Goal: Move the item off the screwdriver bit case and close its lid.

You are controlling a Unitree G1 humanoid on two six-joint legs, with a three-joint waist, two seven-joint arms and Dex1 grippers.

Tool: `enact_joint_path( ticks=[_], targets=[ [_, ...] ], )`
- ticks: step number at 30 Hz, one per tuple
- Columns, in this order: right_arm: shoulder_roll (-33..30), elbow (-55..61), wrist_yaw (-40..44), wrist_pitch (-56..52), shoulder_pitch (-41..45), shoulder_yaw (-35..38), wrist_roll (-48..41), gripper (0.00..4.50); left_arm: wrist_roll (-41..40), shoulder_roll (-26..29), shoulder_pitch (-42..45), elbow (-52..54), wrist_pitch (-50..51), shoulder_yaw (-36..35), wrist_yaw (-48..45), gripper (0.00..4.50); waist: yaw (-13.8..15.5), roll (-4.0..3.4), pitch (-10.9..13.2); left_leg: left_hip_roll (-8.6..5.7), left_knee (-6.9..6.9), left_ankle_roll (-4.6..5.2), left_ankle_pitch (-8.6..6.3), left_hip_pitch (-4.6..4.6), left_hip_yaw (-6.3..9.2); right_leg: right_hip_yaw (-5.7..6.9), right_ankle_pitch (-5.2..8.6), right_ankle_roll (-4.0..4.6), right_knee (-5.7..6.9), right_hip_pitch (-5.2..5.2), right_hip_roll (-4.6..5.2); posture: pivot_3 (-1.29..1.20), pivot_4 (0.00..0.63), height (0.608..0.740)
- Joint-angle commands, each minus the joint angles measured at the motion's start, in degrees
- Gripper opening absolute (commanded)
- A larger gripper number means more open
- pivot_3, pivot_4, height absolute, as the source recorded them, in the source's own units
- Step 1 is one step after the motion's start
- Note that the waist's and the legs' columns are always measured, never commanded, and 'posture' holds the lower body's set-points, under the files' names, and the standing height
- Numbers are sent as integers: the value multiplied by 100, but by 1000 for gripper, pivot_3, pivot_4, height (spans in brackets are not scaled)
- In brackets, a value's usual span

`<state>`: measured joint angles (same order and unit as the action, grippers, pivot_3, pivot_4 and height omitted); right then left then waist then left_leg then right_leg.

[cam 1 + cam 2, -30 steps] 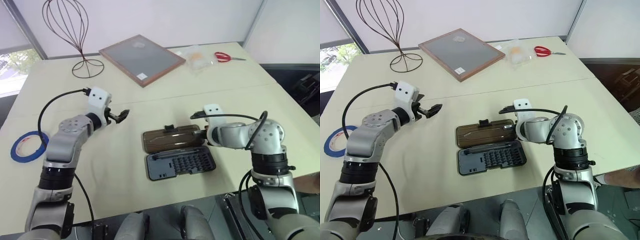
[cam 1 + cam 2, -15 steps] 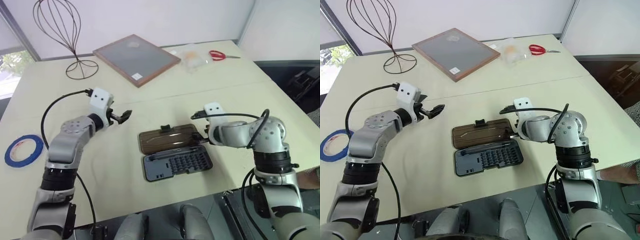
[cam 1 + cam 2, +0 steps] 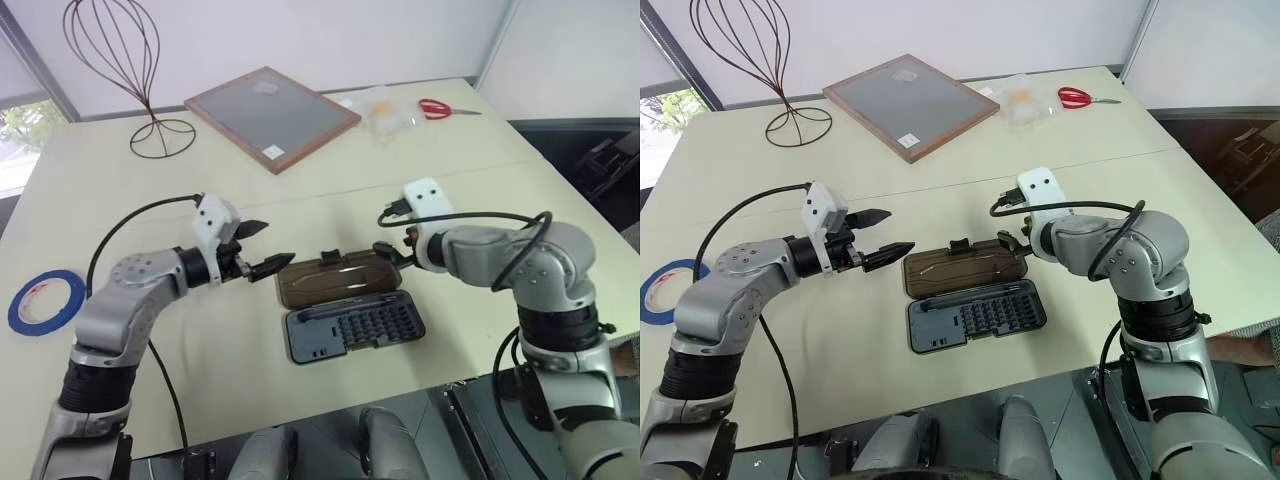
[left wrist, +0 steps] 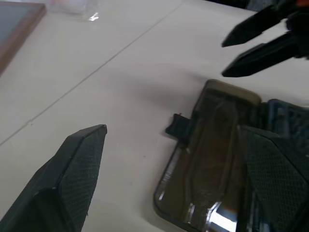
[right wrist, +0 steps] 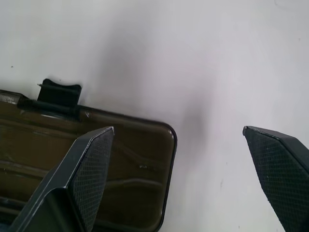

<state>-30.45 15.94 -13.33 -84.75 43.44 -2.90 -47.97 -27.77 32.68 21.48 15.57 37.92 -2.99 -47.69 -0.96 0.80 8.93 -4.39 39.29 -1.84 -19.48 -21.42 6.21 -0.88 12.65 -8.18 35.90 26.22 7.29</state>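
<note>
The screwdriver bit case (image 3: 350,306) lies open mid-worktop (image 3: 480,215), its lid (image 3: 340,278) flat. Both pincers, left (image 3: 262,249) and right (image 3: 392,251), hover beside the lid, fingers apart, holding nothing. The blue tape (image 3: 45,301), cut off in the right eye view, sits far left.

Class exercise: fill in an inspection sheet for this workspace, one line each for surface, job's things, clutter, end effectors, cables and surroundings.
Surface: pale table.
Job's things: blue tape roll lies at the table's left edge, off the screwdriver bit case; the lid lies open, flat behind the tray.
Clutter: wood-framed board, wire stand, red scissors, clear bag.
End effectors: left end effector open, at the lid's left end; right end effector open, at its right end.
Cables: black cable loops from the left wrist.
Surroundings: white wall.
</note>
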Motion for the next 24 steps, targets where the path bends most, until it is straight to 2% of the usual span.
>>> enact_joint_path(
  ticks=[1,4,6,13,24],
  targets=[
    [-214,92,505,898,161,-257,754,4500,-378,140,-23,360,77,174,-473,2655,-3,0,0,0,0,0,0,0,0,0,0,0,0,1,0,0,150,740],
    [-568,31,1128,1784,174,-878,1536,4500,-529,213,-57,363,145,394,-810,1167,-3,-1,1,-2,-2,0,0,0,-1,0,0,0,0,1,0,0,150,740],
    [-597,-65,1509,2176,164,-1045,1804,4500,-508,258,-85,338,95,565,-987,83,-13,-1,1,-2,-3,0,0,1,-2,1,0,0,-18,1,-1,0,150,740],
    [-589,-428,3098,3228,193,-1362,2296,4500,-381,317,-243,260,40,1294,-1456,30,-17,-2,2,7,-11,0,0,0,-5,0,0,0,-39,-1,-9,0,150,740],
    [-578,-1098,4717,4042,338,-1615,3036,4500,264,429,-490,-120,-451,1927,-1666,30,-8,-4,3,7,-11,0,0,0,-5,-1,0,0,-46,-3,-9,0,150,740]
  ],
)
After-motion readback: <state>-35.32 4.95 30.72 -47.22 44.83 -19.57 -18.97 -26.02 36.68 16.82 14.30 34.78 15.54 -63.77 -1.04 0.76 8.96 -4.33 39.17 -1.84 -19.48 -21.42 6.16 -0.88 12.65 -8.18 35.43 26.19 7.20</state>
